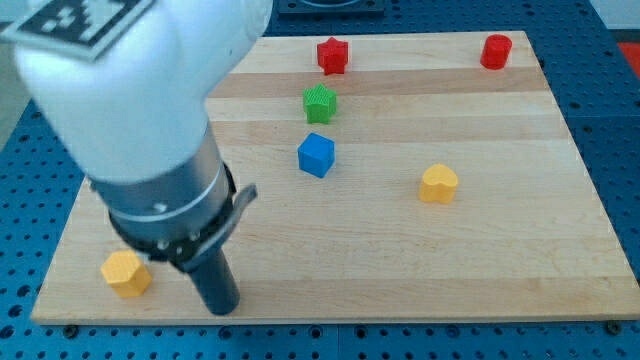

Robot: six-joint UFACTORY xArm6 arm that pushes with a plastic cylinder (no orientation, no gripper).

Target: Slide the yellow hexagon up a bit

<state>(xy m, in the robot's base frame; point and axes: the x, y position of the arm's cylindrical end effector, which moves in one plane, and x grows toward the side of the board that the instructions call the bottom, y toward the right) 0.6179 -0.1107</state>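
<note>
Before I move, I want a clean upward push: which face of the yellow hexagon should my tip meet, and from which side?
Meet the yellow hexagon on its lower face, coming from the view's bottom, centred so it slides straight up instead of turning. My tip now sits to its right, slightly lower, apart from it. It probably needs to swing down and left first. The wooden board leaves little room below the block.

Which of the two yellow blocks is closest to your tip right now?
The yellow hexagon at the view's bottom left, just left of my tip. The other yellow block, heart-shaped, sits far off toward the view's right.
</note>
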